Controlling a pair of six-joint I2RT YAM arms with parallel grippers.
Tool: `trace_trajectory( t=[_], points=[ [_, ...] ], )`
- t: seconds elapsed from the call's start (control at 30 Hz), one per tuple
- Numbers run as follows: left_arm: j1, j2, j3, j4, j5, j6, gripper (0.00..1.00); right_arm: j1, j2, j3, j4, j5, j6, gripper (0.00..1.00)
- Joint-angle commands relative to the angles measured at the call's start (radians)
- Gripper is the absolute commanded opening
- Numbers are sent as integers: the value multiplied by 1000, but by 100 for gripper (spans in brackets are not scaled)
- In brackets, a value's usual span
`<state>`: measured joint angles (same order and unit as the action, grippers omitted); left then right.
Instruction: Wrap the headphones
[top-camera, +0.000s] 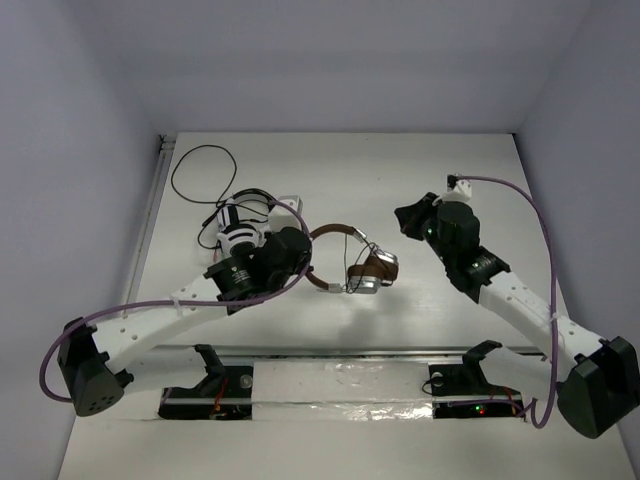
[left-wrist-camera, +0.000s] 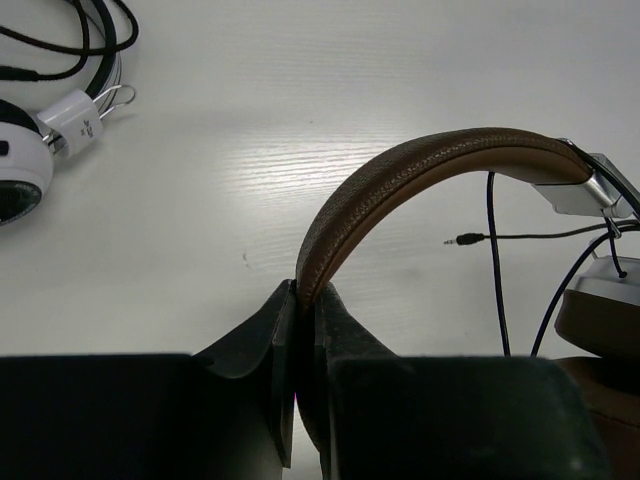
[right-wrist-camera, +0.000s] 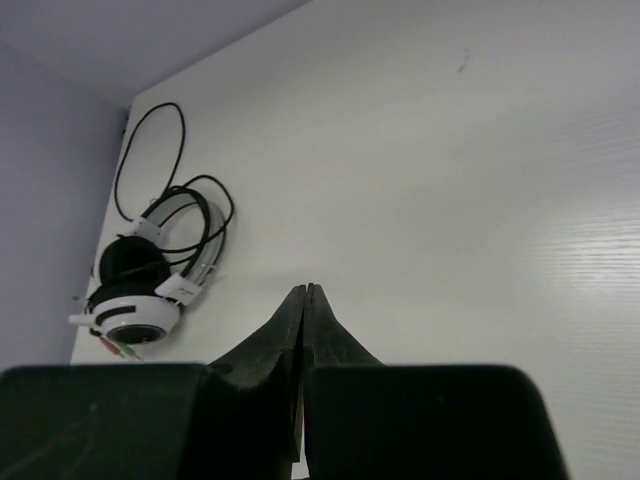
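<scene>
The headphones (top-camera: 368, 272) hang above mid-table, their brown headband (top-camera: 334, 231) arching toward the left arm. My left gripper (top-camera: 306, 266) is shut on the headband's left end; in the left wrist view the brown band (left-wrist-camera: 420, 165) rises from between the closed jaws of that gripper (left-wrist-camera: 305, 292). A silver cup with a brown pad (left-wrist-camera: 600, 310) sits at the right edge of that view. The thin dark cable (left-wrist-camera: 497, 290) hangs beside the cup, and its jack plug (left-wrist-camera: 465, 239) dangles loose above the table. My right gripper (top-camera: 408, 216) (right-wrist-camera: 308, 290) is shut on nothing, to the right of the headphones and apart from them.
A white-and-black headset (top-camera: 240, 230) (right-wrist-camera: 150, 285) with a looped black wire (top-camera: 200, 170) lies at the back left, close behind my left gripper. A purple cable (top-camera: 540, 230) arcs over the right arm. A rail (top-camera: 150, 210) runs along the table's left edge.
</scene>
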<state>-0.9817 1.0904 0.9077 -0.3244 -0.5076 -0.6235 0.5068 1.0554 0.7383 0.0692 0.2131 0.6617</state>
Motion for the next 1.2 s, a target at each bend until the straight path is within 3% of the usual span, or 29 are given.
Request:
trace_trajectory(
  t=[0.0,0.07,0.17,0.23,0.33,0.53,0.6,0.83,1.17],
  points=[
    [-6,-47,112,41,6,25,0,-50,-35,-85,81,-66,-48,0],
    [-6,-49,175,-2,21,41,0,-50,-119,-185,229,-195,-98,0],
    [3,-47,255,-51,26,47,0,-50,-246,-316,370,-207,-109,0],
    [3,-46,289,-71,41,57,0,-50,-293,-362,406,-189,-109,5],
    [23,-34,342,-70,79,74,0,-50,-313,-408,468,-202,-125,18],
    [77,37,477,-128,193,128,0,-50,-278,-436,612,-397,-174,46],
    [90,52,507,-145,239,137,0,-50,-294,-433,624,-411,-189,51],
    [112,55,494,-142,302,133,0,-50,-258,-390,630,-497,-215,56],
    [121,51,458,-145,354,119,0,-50,-262,-373,641,-472,-241,57]
  ],
)
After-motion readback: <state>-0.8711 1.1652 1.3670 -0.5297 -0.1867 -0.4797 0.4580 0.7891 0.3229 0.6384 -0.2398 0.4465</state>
